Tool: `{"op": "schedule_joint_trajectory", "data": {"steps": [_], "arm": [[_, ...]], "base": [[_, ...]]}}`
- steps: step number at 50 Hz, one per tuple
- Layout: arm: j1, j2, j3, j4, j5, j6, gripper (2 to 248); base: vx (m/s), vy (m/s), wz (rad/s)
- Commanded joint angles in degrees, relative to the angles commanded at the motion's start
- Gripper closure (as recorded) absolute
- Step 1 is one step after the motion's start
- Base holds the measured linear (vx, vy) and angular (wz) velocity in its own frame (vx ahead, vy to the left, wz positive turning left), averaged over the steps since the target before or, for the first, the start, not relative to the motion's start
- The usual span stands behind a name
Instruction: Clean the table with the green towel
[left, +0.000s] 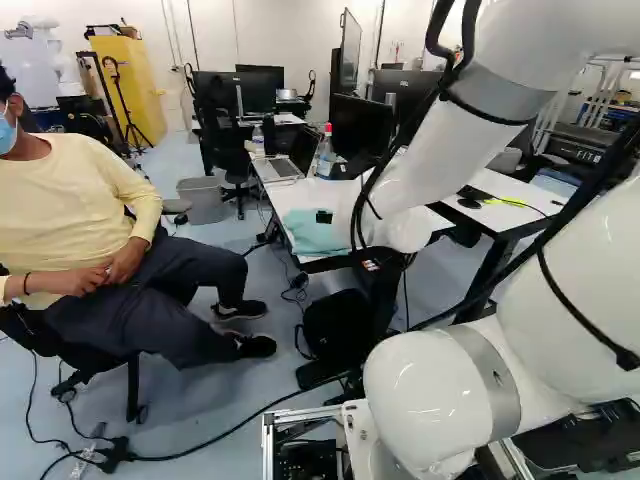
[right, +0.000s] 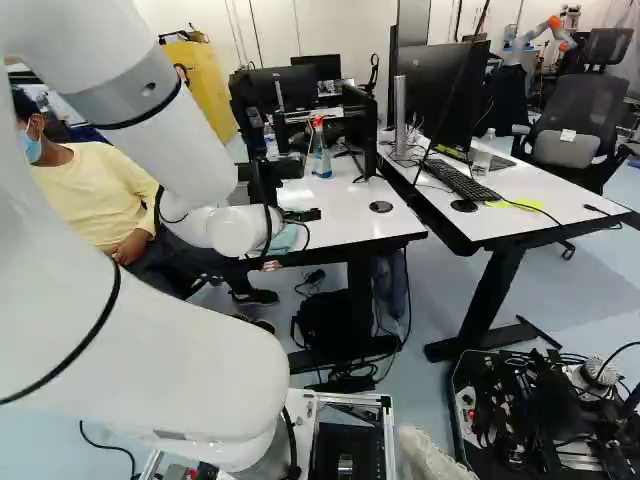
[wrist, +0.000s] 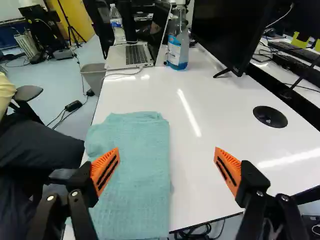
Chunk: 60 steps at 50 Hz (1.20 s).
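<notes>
- Orange-padded gripper (wrist: 166, 167) hangs over the near end of the desk, fingers spread wide with nothing clasped; whether one finger brushes the cloth below, I cannot tell.
- Pale green waffle-weave towel (wrist: 132, 175) lies flat along the desk's side edge, under one finger and part of the gap, so off-centre. Its near end is cut off in the wrist view, and the arm hides much of it in the right base view.
- Picking up the towel seems the step in hand: next, shift over it, lower, and pinch up a fold before wiping.
- Open laptop (wrist: 134, 54) stands at the far end, its screen seen nearly edge-on.
- Spray bottle (wrist: 178, 50) is beside it, its top cut off in the wrist view.
- White desk (wrist: 195, 175) carries glare that could mask smears.
- Black monitor (wrist: 227, 30) is cut off above.
</notes>
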Motion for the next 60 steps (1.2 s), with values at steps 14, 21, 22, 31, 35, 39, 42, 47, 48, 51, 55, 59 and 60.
{"op": "schedule_joint_trajectory", "data": {"steps": [14,21,22,31,35,39,42,47,48,51,55,59,60], "arm": [[-0.9,0.8,3.0,-0.1,5.0,0.0,3],[-1.2,1.2,4.2,-0.2,7.0,0.0,3],[-1.3,1.2,4.3,-0.2,7.3,0.0,3],[-1.6,1.6,5.6,-0.3,9.3,0.0,3],[-1.7,1.7,6.0,-0.3,10.1,0.0,3],[-1.9,1.8,6.4,-0.3,10.7,0.0,3],[-1.9,1.9,6.6,-0.3,11.1,0.0,3],[-2.0,2.0,7.0,-0.4,11.7,0.0,3],[-2.0,2.0,7.0,-0.4,11.8,0.0,3],[-2.1,2.0,7.2,-0.4,12.0,0.0,3],[-2.1,2.1,7.3,-0.4,12.2,0.0,3],[-2.1,2.1,7.4,-0.4,12.4,0.0,3],[-2.1,2.1,7.4,-0.4,12.4,0.0,3]], "base": [[0.0,0.0,0.0],[0.0,0.0,0.0],[0.0,0.0,0.0],[0.0,0.0,0.0],[0.0,0.0,0.0],[0.0,0.0,0.0],[0.0,0.0,0.0],[0.0,0.0,0.0],[0.0,0.0,0.0],[0.0,0.0,0.0],[0.0,0.0,0.0],[0.0,0.0,0.0],[0.0,0.0,0.0]]}}
